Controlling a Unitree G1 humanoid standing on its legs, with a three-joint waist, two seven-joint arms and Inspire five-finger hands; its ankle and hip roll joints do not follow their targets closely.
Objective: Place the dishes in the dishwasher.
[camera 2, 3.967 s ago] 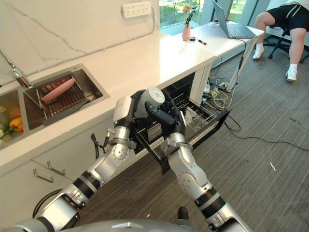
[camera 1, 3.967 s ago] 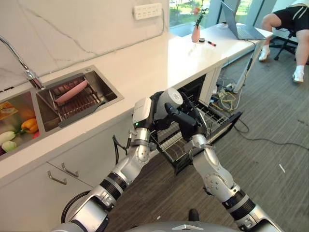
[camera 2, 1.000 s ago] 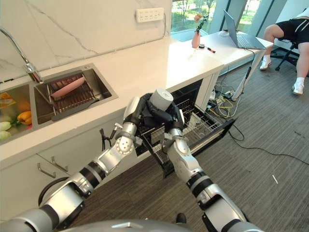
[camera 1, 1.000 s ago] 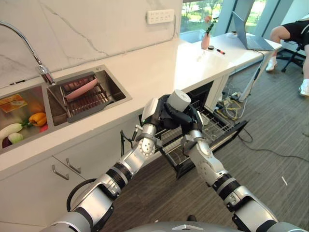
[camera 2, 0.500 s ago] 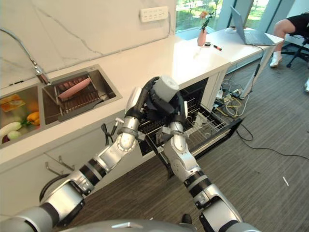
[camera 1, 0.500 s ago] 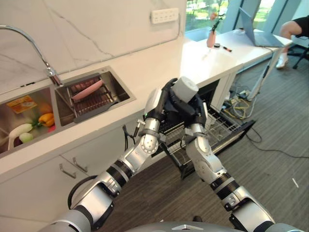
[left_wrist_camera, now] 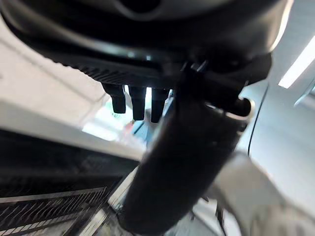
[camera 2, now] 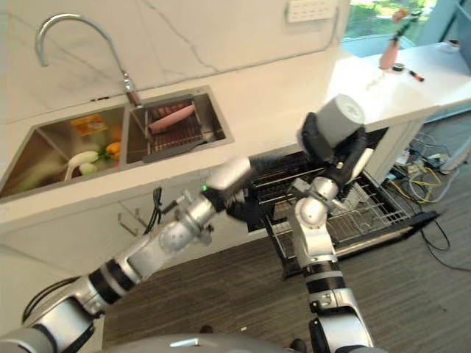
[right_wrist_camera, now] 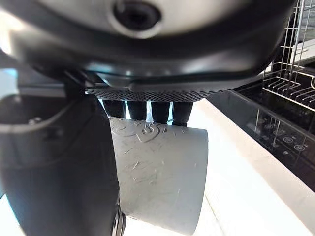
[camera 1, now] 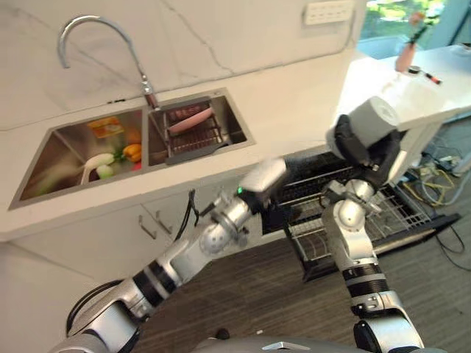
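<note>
Right hand (camera 1: 366, 151) is clamped on a grey cup (camera 1: 373, 118), holding it up above the counter edge (camera 1: 294, 140) and over the pulled-out dishwasher rack (camera 1: 397, 213). In the right wrist view the fingers (right_wrist_camera: 147, 111) and thumb wrap the cup. Left hand (camera 2: 243, 206) sits low in front of the dishwasher opening; in its wrist view the fingers (left_wrist_camera: 133, 103) look straight and empty, though the view is blurry. A pink dish (camera 1: 190, 118) lies on the sink rack (camera 1: 195, 136).
</note>
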